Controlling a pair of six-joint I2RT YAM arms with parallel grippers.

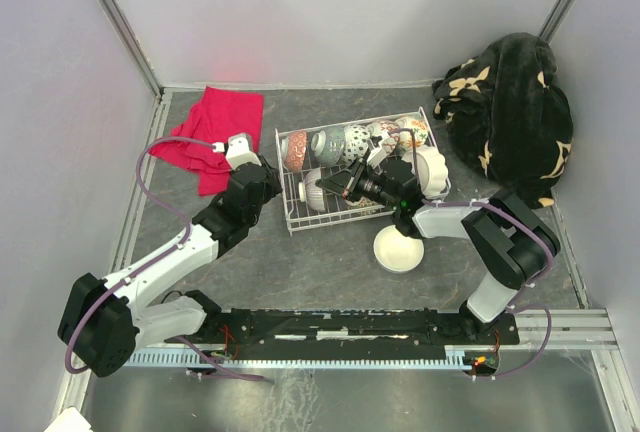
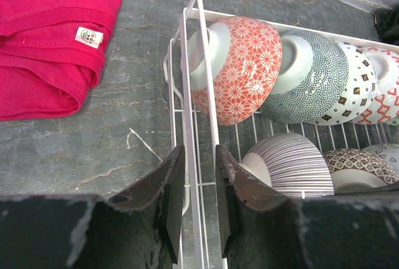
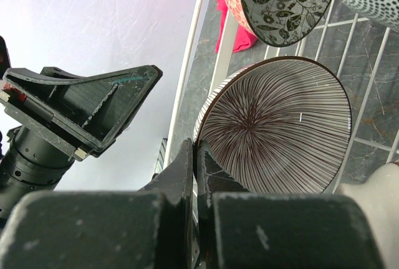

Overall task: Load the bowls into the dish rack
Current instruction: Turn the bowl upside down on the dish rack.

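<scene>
Right hand [image 3: 195, 151] is clamped on the rim of the striped bowl [image 3: 280, 126], one finger inside and one outside. That bowl stands tilted on edge in the near row of the dish rack [image 1: 340, 220], at its left end, with its brown-lined inside facing the right wrist cam.

Left hand [image 2: 199, 152] straddles the rack's left wall. Fingers are a narrow gap apart with the white rim wire running between them. There's daylight on one side of the wire, so it's not closed on it.

The far row is full. The bowls stand on edge, packed side by side and touching. From the left: red lattice bowl [image 2: 243, 70], teal dotted bowl [image 2: 318, 76], then a white one with small dark diamonds and a red zigzag one. More sit further right, but they're too small to call in the top view.

One plain white bowl [image 1: 400, 250] is outside the rack. It sits upright on the table [image 1: 300, 262], just near of the rack's near-right corner, below the right arm's wrist.

Red cloth [image 1: 215, 137] lies on the table left of the rack. Black floral blanket [image 1: 510, 112] is heaped in the far-right corner.
</scene>
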